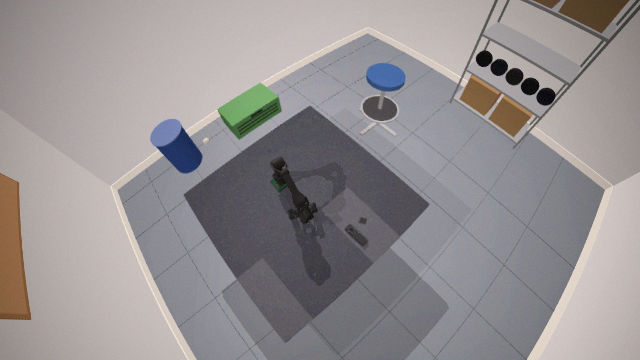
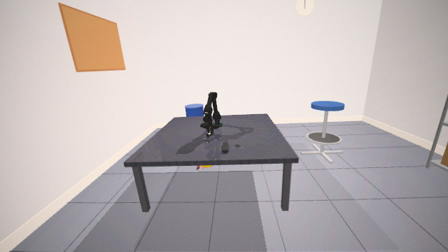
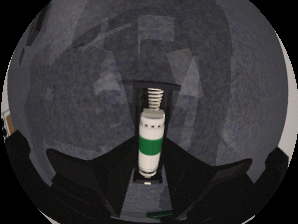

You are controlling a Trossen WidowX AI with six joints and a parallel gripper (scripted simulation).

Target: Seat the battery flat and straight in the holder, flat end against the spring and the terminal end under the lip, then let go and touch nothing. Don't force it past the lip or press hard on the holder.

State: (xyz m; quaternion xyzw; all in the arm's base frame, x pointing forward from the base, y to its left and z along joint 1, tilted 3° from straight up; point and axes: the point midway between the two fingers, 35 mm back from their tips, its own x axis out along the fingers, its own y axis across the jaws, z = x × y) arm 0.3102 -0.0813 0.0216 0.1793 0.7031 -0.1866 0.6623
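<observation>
Claw (image 1: 304, 216) (image 2: 209, 134) (image 3: 150, 140) slightly open, gripping nothing, astride white/green batt. (image 3: 150, 146) w/ dark marks too small to read.

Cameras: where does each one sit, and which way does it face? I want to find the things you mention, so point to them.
Top: high up, looking steeply down at the table (image 1: 240, 200) (image 2: 154, 150) and arm (image 1: 295, 192) (image 2: 214, 103).
Exterior: off one table edge, facing the arm across it.
Wrist: on the arm, looking past the pincer (image 3: 149, 172) at the battery (image 3: 151, 145).
Top and exterior share the blue stool (image 1: 385, 76) (image 2: 327, 105).

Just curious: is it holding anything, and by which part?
It cannot be told: the hand flanks the battery near its middle, but contact is unclear.
</observation>
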